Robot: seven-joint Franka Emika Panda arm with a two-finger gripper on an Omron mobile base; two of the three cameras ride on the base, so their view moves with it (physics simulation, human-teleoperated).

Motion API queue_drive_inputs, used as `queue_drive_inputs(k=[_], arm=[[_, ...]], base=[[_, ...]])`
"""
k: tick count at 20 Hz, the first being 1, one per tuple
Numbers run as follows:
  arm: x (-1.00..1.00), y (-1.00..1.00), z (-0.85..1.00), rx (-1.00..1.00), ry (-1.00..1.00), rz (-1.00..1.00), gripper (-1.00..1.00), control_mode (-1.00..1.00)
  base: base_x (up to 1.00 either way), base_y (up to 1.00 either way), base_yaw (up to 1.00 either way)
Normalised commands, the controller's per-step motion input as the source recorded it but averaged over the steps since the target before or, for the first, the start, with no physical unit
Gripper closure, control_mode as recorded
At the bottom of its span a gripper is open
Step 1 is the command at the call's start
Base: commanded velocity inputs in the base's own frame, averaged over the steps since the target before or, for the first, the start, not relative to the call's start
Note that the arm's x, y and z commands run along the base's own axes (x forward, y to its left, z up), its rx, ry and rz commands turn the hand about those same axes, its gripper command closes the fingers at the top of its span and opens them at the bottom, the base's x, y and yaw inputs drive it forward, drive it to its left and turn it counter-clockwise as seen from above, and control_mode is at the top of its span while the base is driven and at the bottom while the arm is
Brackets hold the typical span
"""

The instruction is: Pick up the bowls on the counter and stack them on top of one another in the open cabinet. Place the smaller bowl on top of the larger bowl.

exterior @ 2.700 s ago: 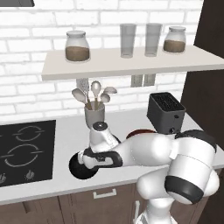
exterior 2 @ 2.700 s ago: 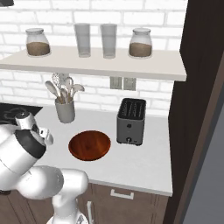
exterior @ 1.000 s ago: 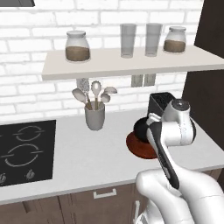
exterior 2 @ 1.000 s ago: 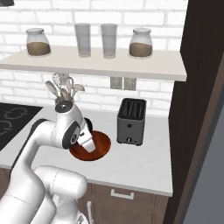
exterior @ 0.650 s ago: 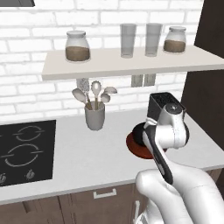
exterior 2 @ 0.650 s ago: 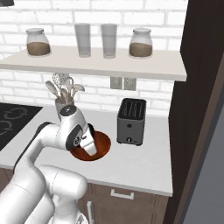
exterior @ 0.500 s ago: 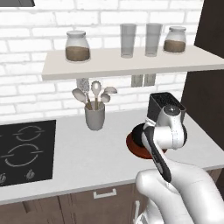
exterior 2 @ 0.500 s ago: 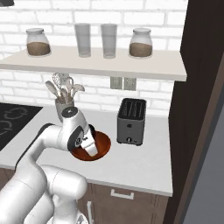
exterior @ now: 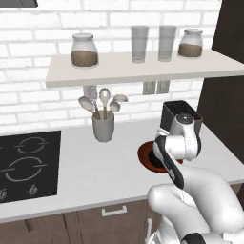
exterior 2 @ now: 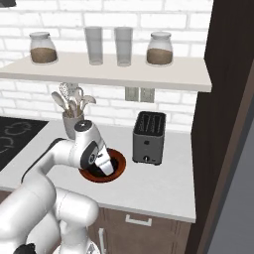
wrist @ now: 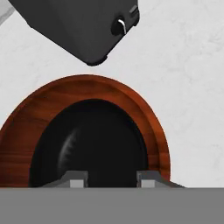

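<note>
While the tool hung low over the bowls with its jaws slightly parted and gripping nothing, the smaller bowl sat nested inside the larger bowl on the surface, just beside the toaster.

The arm has swung from the left part of the tabletop, beside the cooktop, over to the right, in front of the toaster. The small black bowl, which sat under the tool on the bare tabletop earlier, now rests inside the reddish-brown bowl. The tool's tips, closed a second ago, have parted and stand apart just over the black bowl's near rim.
</note>
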Motion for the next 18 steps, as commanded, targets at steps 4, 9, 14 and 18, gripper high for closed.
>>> queue_drive_inputs(k=[4, 9, 14, 18], arm=[[-0.11, -0.12, 0.16, 0.03, 0.00, 0.00, -1.00, -1.00], [-0.78, -0.61, 0.29, 0.14, 0.01, -0.01, -1.00, -1.00], [-0.25, -0.26, -0.24, 0.03, 0.06, 0.05, -1.00, -1.00], [0.22, 0.02, -0.47, 0.00, 0.05, 0.04, -1.00, -1.00]], base=[[0.00, 0.00, 0.00], [0.00, 0.00, 0.00], [0.00, 0.00, 0.00], [0.00, 0.00, 0.00]])
